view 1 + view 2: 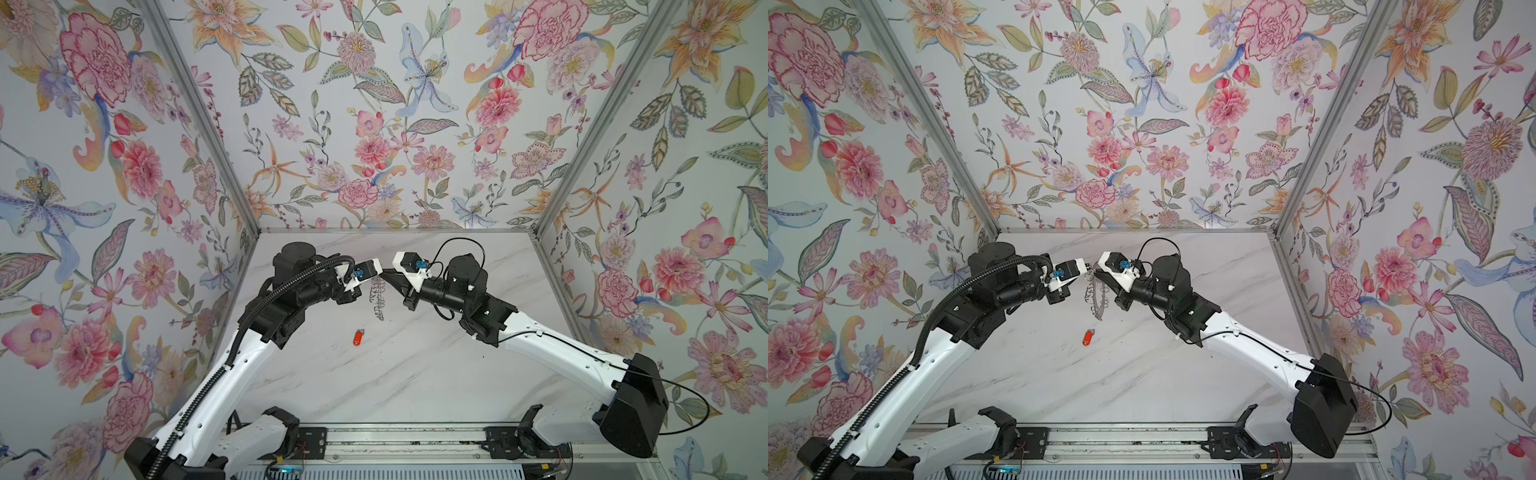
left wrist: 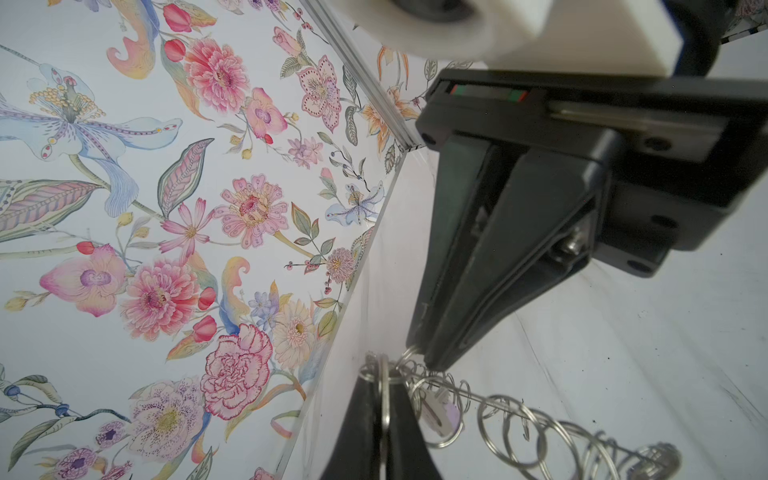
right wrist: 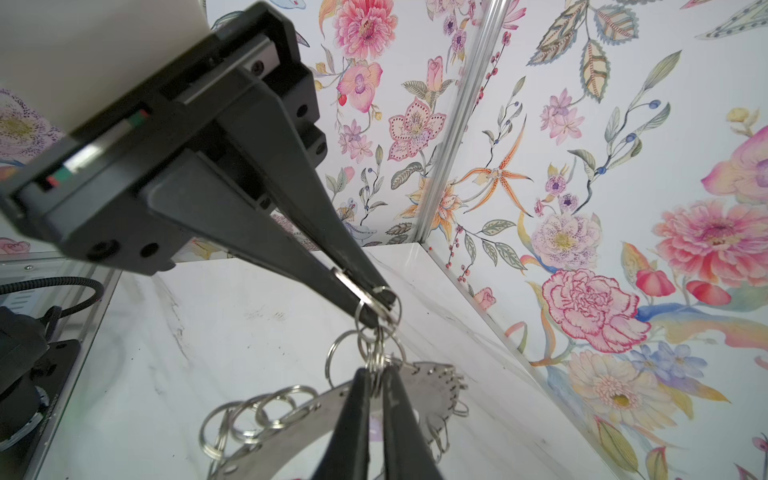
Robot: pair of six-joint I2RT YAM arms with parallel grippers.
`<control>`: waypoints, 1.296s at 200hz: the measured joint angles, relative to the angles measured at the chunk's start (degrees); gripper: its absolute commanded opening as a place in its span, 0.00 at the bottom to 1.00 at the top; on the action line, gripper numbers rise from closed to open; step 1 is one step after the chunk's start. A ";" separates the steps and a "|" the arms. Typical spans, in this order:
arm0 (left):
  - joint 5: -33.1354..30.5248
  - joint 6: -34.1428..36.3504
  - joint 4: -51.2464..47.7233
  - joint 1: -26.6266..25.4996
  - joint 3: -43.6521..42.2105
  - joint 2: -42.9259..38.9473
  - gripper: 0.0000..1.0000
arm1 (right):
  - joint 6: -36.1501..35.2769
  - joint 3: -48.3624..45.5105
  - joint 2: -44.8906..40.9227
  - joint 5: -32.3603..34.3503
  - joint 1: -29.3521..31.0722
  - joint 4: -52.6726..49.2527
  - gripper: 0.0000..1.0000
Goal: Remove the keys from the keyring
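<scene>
Flowers everywhere: pink, orange and blue blooms with green leaves across the pale walls (image 1: 374, 124).
Down below, the table (image 1: 415, 374) is white marble with grey veins, an orange-red fob (image 1: 358, 337) pops against it, and the keyring (image 3: 428, 388) glints silver.

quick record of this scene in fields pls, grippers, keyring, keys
left gripper: shut on a small wire loop of the keyring
right gripper: shut on another loop
keyring: hangs between both grippers
orange-red fob: off the ring, lying on the table
pale tag: on a loop near the gripper tips
</scene>
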 measured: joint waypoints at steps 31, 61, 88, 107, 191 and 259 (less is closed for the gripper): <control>0.02 0.11 0.35 0.00 0.00 -0.02 0.00 | 0.24 0.39 0.42 -0.28 0.00 -0.20 0.05; 0.02 0.24 0.37 0.00 0.00 -0.02 0.00 | 0.42 0.39 0.42 -0.70 -0.26 -0.20 0.00; -0.04 0.61 0.35 -0.04 0.00 -0.13 0.00 | -0.33 0.39 0.39 -0.63 -0.22 -0.20 0.00; -0.28 1.07 0.37 -0.04 -0.02 -0.50 0.00 | -2.25 0.17 0.02 0.98 0.48 0.11 0.00; -2.19 2.10 4.37 -0.26 -4.37 -4.96 0.00 | -12.85 -4.24 -3.08 12.35 5.55 5.49 0.00; -2.62 2.08 5.29 -0.26 -4.85 -4.98 0.00 | -14.51 -5.79 -4.63 14.27 5.70 7.69 0.00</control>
